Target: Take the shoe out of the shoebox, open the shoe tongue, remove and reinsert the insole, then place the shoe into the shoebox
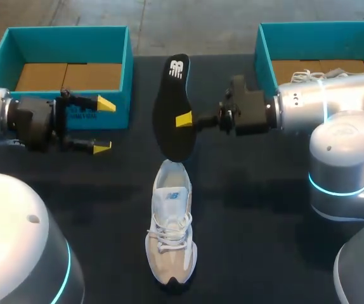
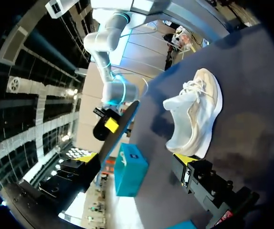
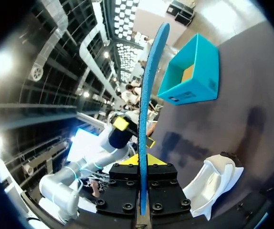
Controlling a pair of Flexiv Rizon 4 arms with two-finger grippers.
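A white sneaker [image 1: 170, 234] stands on the dark table near the front middle, its heel toward the far side. My right gripper [image 1: 184, 119] is shut on the side edge of the black insole [image 1: 171, 107], held tilted above the table. The insole's near end hangs well clear of the shoe, high above the table. In the right wrist view the insole [image 3: 149, 95] stands edge-on between the pads of the right gripper [image 3: 142, 160], with the sneaker [image 3: 213, 183] below beside it. My left gripper [image 1: 103, 125] hangs open and empty left of the insole, in front of the left shoebox [image 1: 129, 76].
A second teal shoebox [image 1: 266, 54] stands at the far right, partly hidden by my right arm, with a white shoe [image 1: 315, 75] showing inside. From the left wrist the sneaker [image 2: 194, 112], the insole [image 2: 120, 129] and a teal box [image 2: 130, 169] show ahead.
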